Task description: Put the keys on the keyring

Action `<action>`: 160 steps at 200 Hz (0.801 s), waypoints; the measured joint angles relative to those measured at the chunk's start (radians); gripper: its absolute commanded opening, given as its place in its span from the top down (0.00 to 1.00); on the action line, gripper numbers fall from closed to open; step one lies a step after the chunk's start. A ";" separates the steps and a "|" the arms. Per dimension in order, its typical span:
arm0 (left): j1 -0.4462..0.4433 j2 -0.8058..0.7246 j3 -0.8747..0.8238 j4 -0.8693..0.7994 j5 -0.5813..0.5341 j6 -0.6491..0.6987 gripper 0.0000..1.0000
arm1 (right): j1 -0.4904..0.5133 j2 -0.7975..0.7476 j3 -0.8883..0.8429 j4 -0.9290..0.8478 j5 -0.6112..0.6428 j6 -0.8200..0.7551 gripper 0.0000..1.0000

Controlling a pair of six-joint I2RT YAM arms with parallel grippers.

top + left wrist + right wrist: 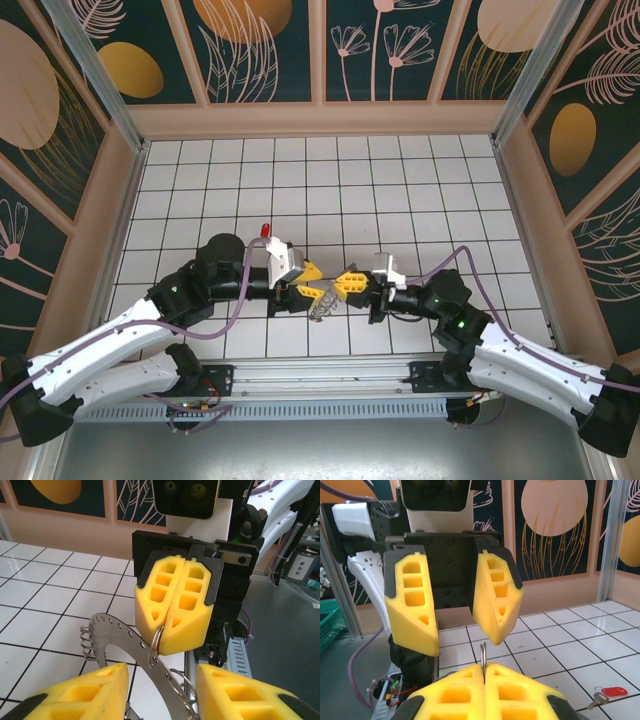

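Observation:
The keyring (pixel 116 637) is a flat grey metal arc with small holes, carrying thin wire loops and a spring; it hangs between the two grippers (pixel 320 302). My right gripper (pixel 484 672) is shut on one thin wire loop (pixel 483 656) of the keyring, and its closed yellow fingers (pixel 170 605) face the left wrist camera. My left gripper (pixel 162 680) is open, with the arc running between its fingers without touching them; its spread fingers (pixel 497 600) point nearly level at the loop. The red-headed key (pixel 615 691) lies on the tiles behind the left arm (pixel 264 231), apart from both grippers.
White tiled floor (pixel 400 190) stretches to the back, bounded by patterned walls (pixel 330 50). A metal rail (pixel 320 375) with the arm bases runs along the near edge. The left arm's wrist (pixel 222 250) lies close to the key.

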 measured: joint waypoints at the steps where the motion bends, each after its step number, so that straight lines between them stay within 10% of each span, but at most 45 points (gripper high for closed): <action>1: 0.000 0.001 0.000 0.001 0.000 0.000 0.62 | 0.000 0.000 -0.001 0.002 0.000 0.000 1.00; 160: 0.000 0.059 -0.011 0.089 0.071 0.000 0.79 | -0.023 0.021 -0.077 0.209 -0.055 0.093 1.00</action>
